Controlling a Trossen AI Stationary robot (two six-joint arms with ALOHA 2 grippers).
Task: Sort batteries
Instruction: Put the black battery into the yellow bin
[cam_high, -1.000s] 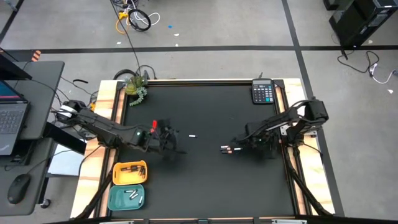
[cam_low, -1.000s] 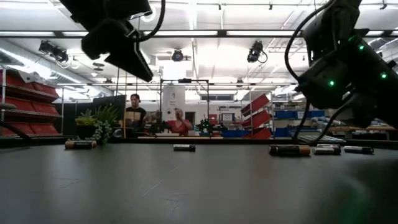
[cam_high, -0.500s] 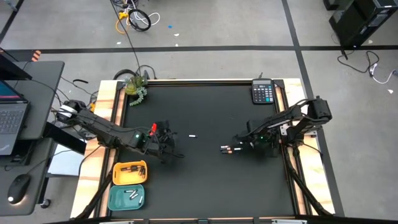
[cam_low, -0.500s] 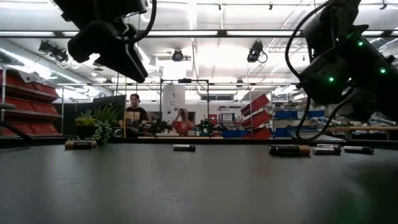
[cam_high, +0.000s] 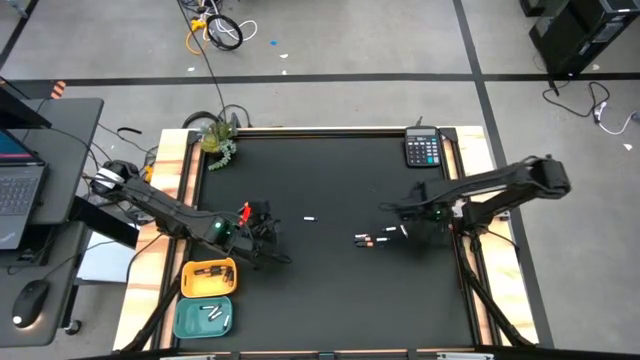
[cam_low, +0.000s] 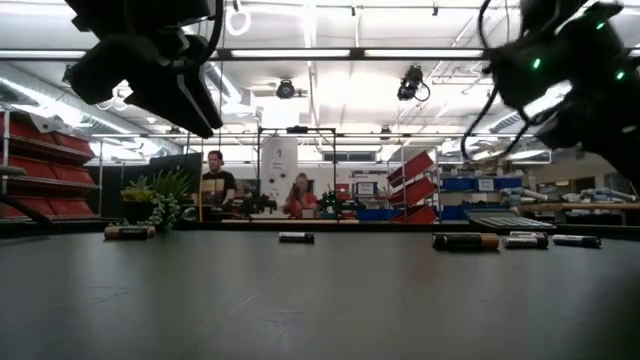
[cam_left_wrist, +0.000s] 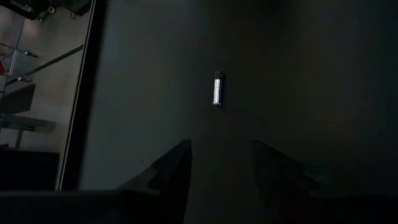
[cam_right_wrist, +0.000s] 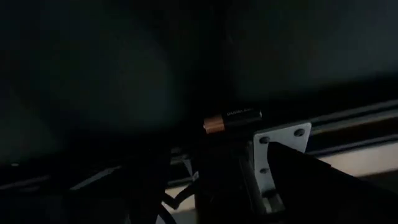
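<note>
Loose batteries lie flat on the black mat: a white one (cam_high: 309, 217) (cam_left_wrist: 216, 88) mid-table, and a small group (cam_high: 362, 239) with others (cam_high: 392, 229) to its right. My left gripper (cam_high: 262, 233) (cam_left_wrist: 221, 149) hangs open and empty above the mat, left of the white battery. My right gripper (cam_high: 395, 208) is raised on the far side of the group. A dark battery with a copper end (cam_right_wrist: 231, 119) shows close ahead of it; whether it touches that battery cannot be told.
A yellow tray (cam_high: 208, 277) with dark batteries and a teal tray (cam_high: 205, 317) with white ones sit at the near left corner. A calculator (cam_high: 422, 148) is at the far right, a small plant (cam_high: 217, 140) at the far left. Bare mat lies mid-table.
My right gripper has risen and drawn back from the battery group toward the far right, uncovering batteries that still lie on the mat. My left gripper has drifted toward the table's near left. The loose batteries have not moved.
</note>
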